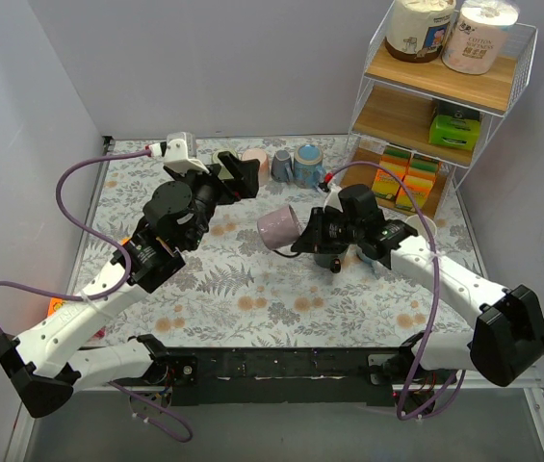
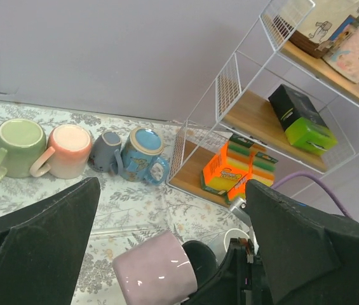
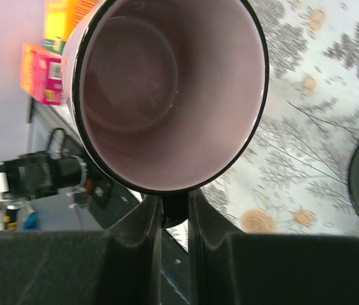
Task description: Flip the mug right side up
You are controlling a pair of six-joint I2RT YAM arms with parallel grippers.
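A lilac mug (image 1: 278, 227) with a black rim and handle hangs tilted on its side above the flowered table mat (image 1: 252, 289). Its base points left and its mouth faces my right wrist. My right gripper (image 1: 302, 237) is shut on the mug's black handle (image 3: 175, 210), which sits pinched between both fingers below the mug's hollow inside (image 3: 160, 89). The left wrist view shows the mug (image 2: 154, 274) from outside, low in the picture. My left gripper (image 2: 171, 184) is open, raised above and behind the mug, with nothing between its fingers (image 2: 39, 241).
A row of mugs stands at the back: green (image 2: 19, 147), salmon (image 2: 68, 150), grey-blue (image 2: 106, 151) and patterned blue (image 2: 142, 155). A wire rack (image 1: 445, 96) at the back right holds sponge packs (image 2: 239, 168). A dark round vessel (image 1: 329, 258) sits under my right gripper.
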